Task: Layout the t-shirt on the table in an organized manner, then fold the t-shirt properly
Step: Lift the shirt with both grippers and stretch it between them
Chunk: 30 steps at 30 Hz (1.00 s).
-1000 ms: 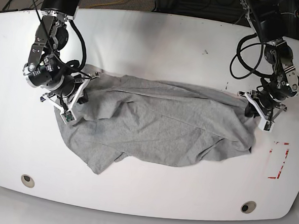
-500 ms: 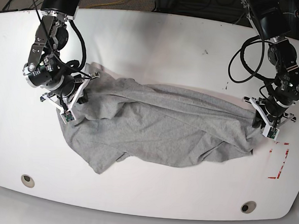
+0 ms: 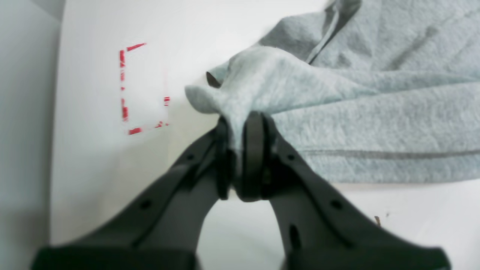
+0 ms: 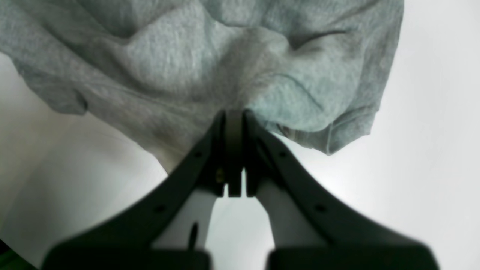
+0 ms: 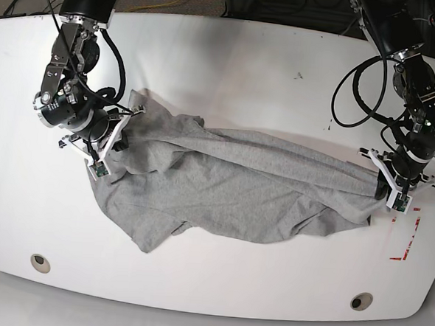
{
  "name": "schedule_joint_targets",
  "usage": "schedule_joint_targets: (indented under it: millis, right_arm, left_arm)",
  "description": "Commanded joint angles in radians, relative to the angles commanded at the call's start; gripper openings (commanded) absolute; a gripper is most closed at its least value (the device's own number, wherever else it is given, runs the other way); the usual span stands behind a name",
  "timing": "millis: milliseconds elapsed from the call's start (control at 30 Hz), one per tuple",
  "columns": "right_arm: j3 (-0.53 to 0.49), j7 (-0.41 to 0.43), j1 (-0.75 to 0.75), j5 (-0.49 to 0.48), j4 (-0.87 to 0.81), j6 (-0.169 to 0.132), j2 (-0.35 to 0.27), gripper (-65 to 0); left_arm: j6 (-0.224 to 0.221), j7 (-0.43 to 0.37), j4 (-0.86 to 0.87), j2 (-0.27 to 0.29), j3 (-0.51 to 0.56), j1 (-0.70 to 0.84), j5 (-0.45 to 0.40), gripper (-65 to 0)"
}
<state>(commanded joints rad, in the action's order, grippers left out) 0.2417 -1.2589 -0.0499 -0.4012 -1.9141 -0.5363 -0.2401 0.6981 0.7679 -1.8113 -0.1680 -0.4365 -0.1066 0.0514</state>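
Both end effectors point(image 3: 240, 157) point(image 4: 234, 150) clamped.

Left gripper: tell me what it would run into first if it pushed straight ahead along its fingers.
The left gripper is already clamped on a bunched edge of the t-shirt, so more cloth comes first. Past that fold, likely bare table near the red dashed mark, though depth is unclear.

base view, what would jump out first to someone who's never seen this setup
The grey t-shirt sprawls wrinkled across the middle of the white table, stretched between two black arms. The left gripper pinches one end beside the red dashed rectangle at the picture's right. The right gripper is shut on the bunched cloth at the picture's left.
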Motion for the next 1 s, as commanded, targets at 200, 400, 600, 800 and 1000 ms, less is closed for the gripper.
schedule_joint_targets:
  millis: [200, 400, 600, 800, 1000]
  right_arm:
    - [0.0, 0.0, -0.006, 0.0, 0.0, 0.0, 0.0, -65.0]
    - [0.003, 0.0, -0.04, 0.002, 0.0, 0.0, -0.009, -65.0]
    - [0.005, -0.002, -0.103, 0.003, 0.002, 0.0, -0.032, -65.0]
    - [0.005, -0.002, -0.189, 0.002, 0.052, 0.0, -0.052, -65.0]
    - [0.005, -0.002, -0.308, 0.0, 0.104, 0.0, -0.081, -65.0]
  left_arm:
    - [0.0, 0.06, -0.054, -0.002, 0.018, -0.025, 0.0, -61.1]
    - [0.0, 0.104, -0.061, -0.003, 0.02, -0.1, 0.0, -61.2]
    - [0.0, 0.118, -0.055, -0.038, 0.048, -0.207, -0.002, -61.2]
    - [0.0, 0.175, -0.052, -0.044, 0.075, -0.308, -0.002, -61.2]
    - [0.0, 0.216, -0.032, -0.041, 0.077, -0.431, -0.003, -61.2]
